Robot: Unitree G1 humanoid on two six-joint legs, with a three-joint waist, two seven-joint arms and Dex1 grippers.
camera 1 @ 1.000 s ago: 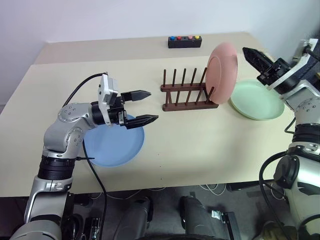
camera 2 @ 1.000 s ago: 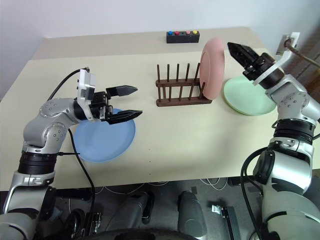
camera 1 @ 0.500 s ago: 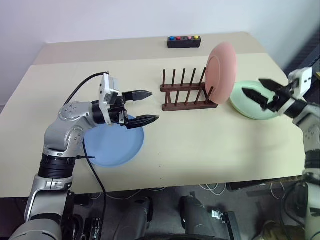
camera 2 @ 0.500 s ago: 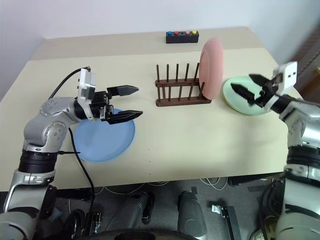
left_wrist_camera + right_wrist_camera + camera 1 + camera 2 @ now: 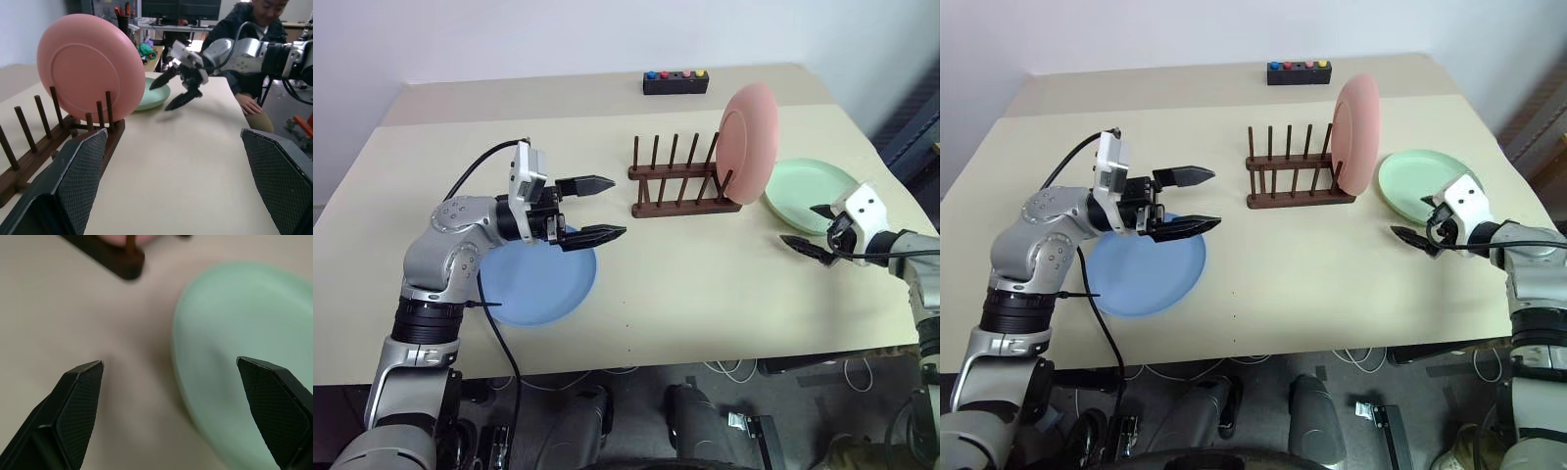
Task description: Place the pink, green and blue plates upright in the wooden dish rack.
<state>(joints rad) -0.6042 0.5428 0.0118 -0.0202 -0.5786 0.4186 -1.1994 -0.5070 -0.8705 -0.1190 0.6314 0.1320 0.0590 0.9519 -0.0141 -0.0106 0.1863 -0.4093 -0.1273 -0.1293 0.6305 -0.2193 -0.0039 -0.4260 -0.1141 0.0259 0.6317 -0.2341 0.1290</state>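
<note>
The pink plate [image 5: 749, 142] stands upright in the right end of the wooden dish rack [image 5: 671, 186]. To its right the green plate [image 5: 808, 191] lies flat on the table. My right gripper [image 5: 799, 224] hangs open and low at that plate's near-left rim, with nothing between its fingers [image 5: 80, 401]. At the left the blue plate [image 5: 533, 284] lies flat. My left gripper [image 5: 615, 207] hovers open over its far right edge, pointing level toward the rack, and holds nothing.
A small black box with coloured buttons [image 5: 674, 81] sits at the table's back edge. A person [image 5: 254, 29] sits past the table's right end. Bare tabletop [image 5: 705, 284] stretches between the blue plate and the green one.
My right gripper has dropped from beside the pink plate's top to just above the table at the green plate's rim, rolling as it went. The left arm has stayed still.
</note>
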